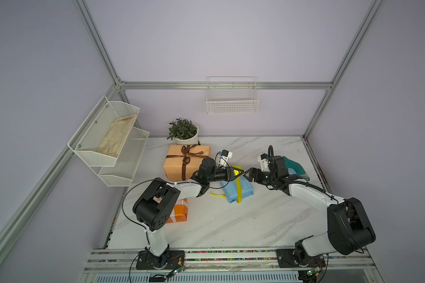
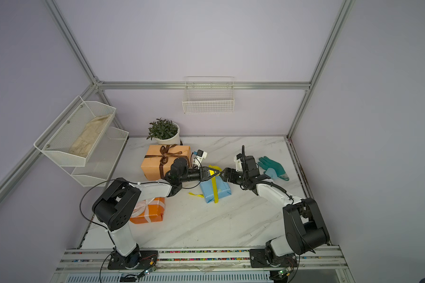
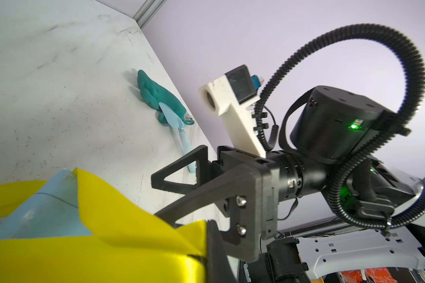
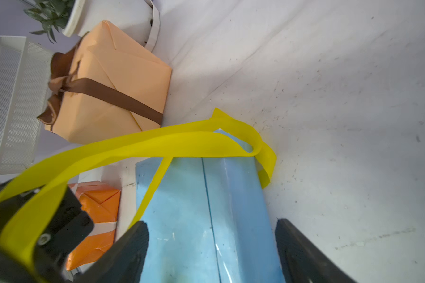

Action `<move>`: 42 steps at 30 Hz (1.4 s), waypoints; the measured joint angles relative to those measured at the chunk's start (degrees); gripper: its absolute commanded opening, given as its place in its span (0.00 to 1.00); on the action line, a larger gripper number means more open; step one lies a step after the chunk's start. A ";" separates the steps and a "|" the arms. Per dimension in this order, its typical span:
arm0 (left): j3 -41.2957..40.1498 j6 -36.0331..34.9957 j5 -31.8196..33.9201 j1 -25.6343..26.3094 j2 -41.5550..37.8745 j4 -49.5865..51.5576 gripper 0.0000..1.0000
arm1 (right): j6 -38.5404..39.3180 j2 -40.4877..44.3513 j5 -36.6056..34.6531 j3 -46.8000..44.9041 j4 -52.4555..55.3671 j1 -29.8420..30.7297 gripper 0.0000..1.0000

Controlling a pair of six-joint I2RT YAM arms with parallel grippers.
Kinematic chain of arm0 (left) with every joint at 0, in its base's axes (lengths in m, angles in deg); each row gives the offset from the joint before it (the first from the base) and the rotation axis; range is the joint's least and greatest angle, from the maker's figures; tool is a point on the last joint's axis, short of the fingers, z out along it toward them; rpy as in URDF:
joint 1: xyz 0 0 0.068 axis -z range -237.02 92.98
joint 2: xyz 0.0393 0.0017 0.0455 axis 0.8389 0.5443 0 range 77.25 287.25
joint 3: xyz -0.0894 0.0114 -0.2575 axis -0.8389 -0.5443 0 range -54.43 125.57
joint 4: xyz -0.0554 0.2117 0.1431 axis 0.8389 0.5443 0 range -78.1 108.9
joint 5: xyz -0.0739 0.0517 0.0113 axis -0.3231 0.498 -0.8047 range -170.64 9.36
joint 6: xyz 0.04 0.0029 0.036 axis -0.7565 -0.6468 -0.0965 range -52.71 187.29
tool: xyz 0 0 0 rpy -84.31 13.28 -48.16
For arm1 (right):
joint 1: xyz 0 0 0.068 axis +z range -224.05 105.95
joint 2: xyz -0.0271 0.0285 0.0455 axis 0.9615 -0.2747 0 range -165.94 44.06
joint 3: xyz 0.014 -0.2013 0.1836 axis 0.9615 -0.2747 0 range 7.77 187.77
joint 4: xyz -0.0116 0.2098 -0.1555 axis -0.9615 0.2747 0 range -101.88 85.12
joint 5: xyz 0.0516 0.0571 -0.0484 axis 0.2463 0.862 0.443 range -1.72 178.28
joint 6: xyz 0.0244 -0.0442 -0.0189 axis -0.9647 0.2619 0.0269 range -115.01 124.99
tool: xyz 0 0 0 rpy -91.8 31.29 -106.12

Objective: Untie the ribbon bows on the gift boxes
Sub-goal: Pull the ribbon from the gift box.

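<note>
left tool [image 1: 242,173] clamped tight on the yellow ribbon [image 4: 182,139], ribbon stretched from it down to the light blue box [image 4: 194,208] underneath, right tool [image 1: 250,174] held wide open just opposite

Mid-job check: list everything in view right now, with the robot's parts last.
peach-orange box: one, back, by plant pot.
orange box: one, near left arm's base.
blue box: one, light blue, mid-table.
brown bow: one, tied on peach-orange box.
white ribbon: one, on orange box.
yellow ribbon: one, loose over blue box.
plant pot: one, white, back.
glove: one, teal, back right.
trowel: one, light blue, blade on glove.
wire basket: one, white, back wall.
mesh shelf: one, white, left wall, beige cloth inside.
left pincer: black, shut on yellow ribbon.
right pincer: black, open, over blue box.
</note>
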 measured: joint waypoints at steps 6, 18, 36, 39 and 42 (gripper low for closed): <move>0.11 2.64 -0.46 0.00 -0.04 -0.04 0.00 | 0.48 -4.76 1.20 -1.29 -1.27 1.16 0.88; 1.03 9.90 -1.31 0.00 -1.97 -2.56 0.00 | 0.87 -5.84 1.11 -1.25 -1.55 1.64 0.89; 13.05 10.97 -2.67 -0.85 -6.34 2.23 0.00 | 1.03 -1.40 -0.59 0.50 1.79 1.64 0.92; 13.03 10.93 -2.69 -0.85 -6.60 3.06 0.00 | 1.07 1.75 -2.32 0.57 3.65 1.64 0.97; 12.74 10.82 -2.51 -0.96 -6.71 4.13 0.00 | 1.53 6.03 -4.04 1.05 5.29 1.64 0.97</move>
